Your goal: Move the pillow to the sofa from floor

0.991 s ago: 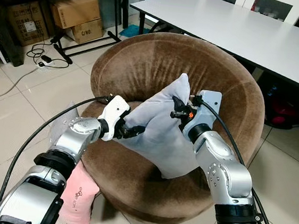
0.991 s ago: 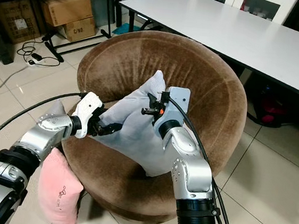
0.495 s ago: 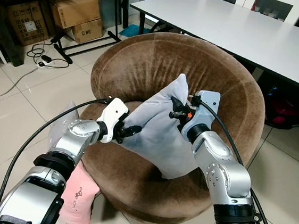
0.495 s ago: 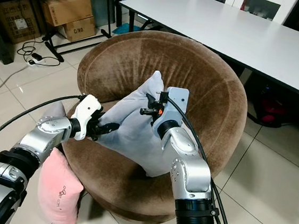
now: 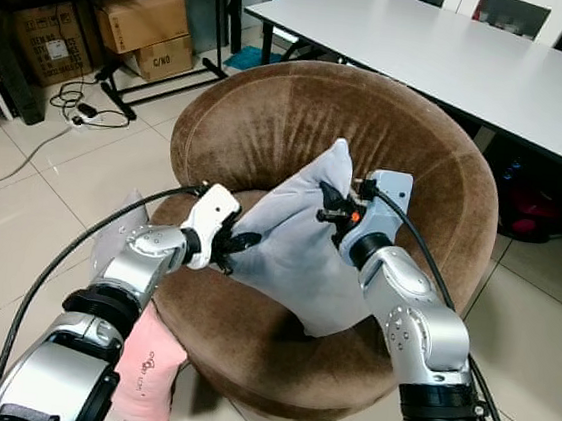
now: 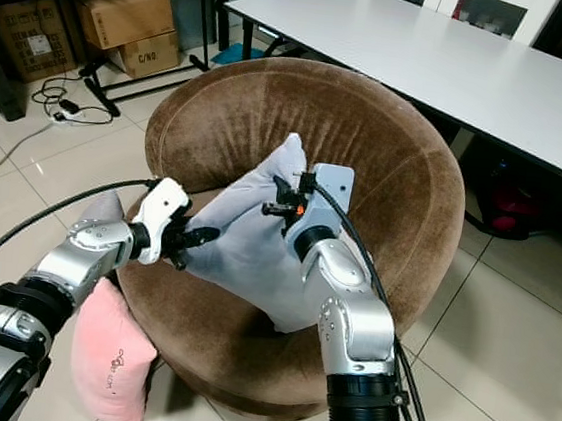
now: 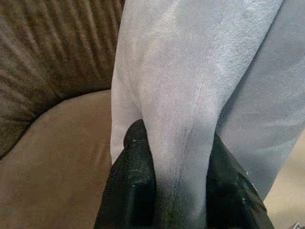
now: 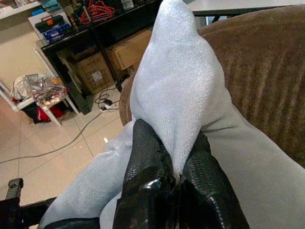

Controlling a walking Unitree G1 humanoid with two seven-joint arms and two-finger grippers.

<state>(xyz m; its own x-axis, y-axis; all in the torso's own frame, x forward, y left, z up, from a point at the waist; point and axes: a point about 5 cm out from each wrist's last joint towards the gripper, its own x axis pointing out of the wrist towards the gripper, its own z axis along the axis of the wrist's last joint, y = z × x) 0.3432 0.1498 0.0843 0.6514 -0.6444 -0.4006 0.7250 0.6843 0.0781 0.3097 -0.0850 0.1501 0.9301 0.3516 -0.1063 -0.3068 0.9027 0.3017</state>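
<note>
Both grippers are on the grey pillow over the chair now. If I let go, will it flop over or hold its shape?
Probably floppy: the grey pillow bunches into folds where the left gripper and right gripper pinch it. It looks light, since two pinched edges carry it. Released, it would likely slump onto the brown sofa rather than roll.
</note>
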